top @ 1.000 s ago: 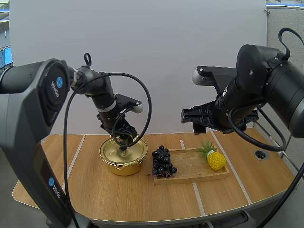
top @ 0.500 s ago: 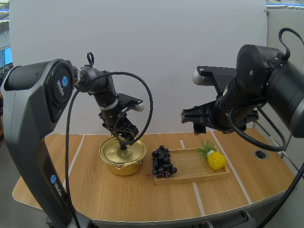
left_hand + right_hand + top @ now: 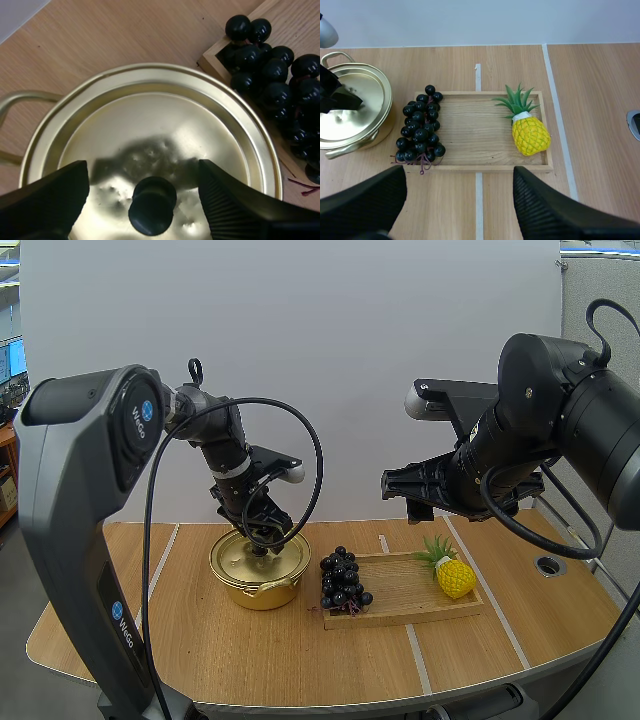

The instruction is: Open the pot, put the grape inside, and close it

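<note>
A gold pot (image 3: 258, 572) with its lid (image 3: 150, 135) on stands on the table left of a wooden tray (image 3: 415, 590). My left gripper (image 3: 262, 543) is low over the lid, open, its fingers (image 3: 47, 197) on either side of the black knob (image 3: 151, 205) without pinching it. A bunch of dark grapes (image 3: 343, 580) lies on the tray's left end, partly over the edge (image 3: 420, 132). My right gripper (image 3: 405, 485) hangs open high above the tray, nothing between its fingers (image 3: 365, 200).
A toy pineapple (image 3: 450, 573) lies on the tray's right end (image 3: 530, 132). A round grommet hole (image 3: 549, 565) sits in the table at the far right. Pale strips cross the tabletop.
My left gripper has shifted slightly right and settled lower around the lid's knob. The right arm has not moved.
</note>
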